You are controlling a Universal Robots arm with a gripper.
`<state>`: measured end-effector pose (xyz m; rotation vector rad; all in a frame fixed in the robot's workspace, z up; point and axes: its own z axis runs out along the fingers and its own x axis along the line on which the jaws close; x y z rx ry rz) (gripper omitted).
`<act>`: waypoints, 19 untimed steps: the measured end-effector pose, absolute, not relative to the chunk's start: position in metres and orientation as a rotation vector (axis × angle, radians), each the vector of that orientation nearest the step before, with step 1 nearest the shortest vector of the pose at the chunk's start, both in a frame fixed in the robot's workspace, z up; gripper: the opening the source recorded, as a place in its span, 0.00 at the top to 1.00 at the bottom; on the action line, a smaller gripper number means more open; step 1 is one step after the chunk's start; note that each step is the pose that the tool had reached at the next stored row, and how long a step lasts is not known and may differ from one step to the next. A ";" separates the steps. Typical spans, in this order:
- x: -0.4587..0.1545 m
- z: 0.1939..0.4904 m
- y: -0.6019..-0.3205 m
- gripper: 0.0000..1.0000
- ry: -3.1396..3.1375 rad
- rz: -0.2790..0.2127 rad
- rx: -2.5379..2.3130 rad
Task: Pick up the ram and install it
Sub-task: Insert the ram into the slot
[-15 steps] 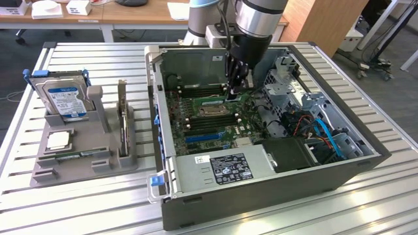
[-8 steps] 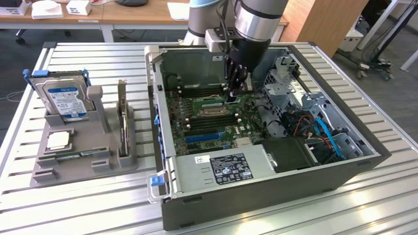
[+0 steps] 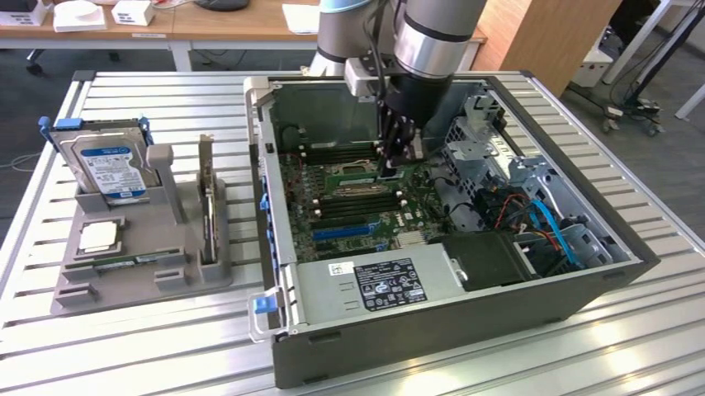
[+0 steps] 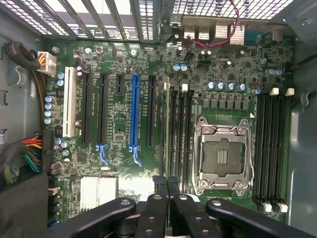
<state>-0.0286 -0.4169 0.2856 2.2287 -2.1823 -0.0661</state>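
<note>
Arm is down inside the open PC case, and I've got the gripper low over the motherboard, just beside the CPU socket on the exterior view's right.

On the wrist view the gripper has its fingers pressed together, no visible gap. The tips sit right at the near end of the ram. The ram shows edge-on as a thin pale-green strip held upright by the gripper above the memory slots. Those slots are the bank between the CPU socket and the blue PCIe slot. The black slots there are bare.

The ram isn't seated yet.

Second memory bank on the far side of the socket has only bare slots.

Outside the case, on the exterior view's left, a grey holder sits on the slatted metal table. It holds a blue-labelled hard drive upright and an expansion card on edge. Another narrow green stick lies flat in its front tray. All of that is well apart from the gripper.

Power supply sits along the case's near wall.
</note>
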 end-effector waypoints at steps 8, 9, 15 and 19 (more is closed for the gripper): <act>-0.029 0.279 -0.417 0.89 -2.183 -0.067 2.229; -0.029 0.279 -0.417 0.89 -2.183 -0.067 2.229; -0.029 0.279 -0.417 0.89 -2.183 -0.067 2.229; -0.029 0.275 -0.417 0.89 -2.183 -0.067 2.229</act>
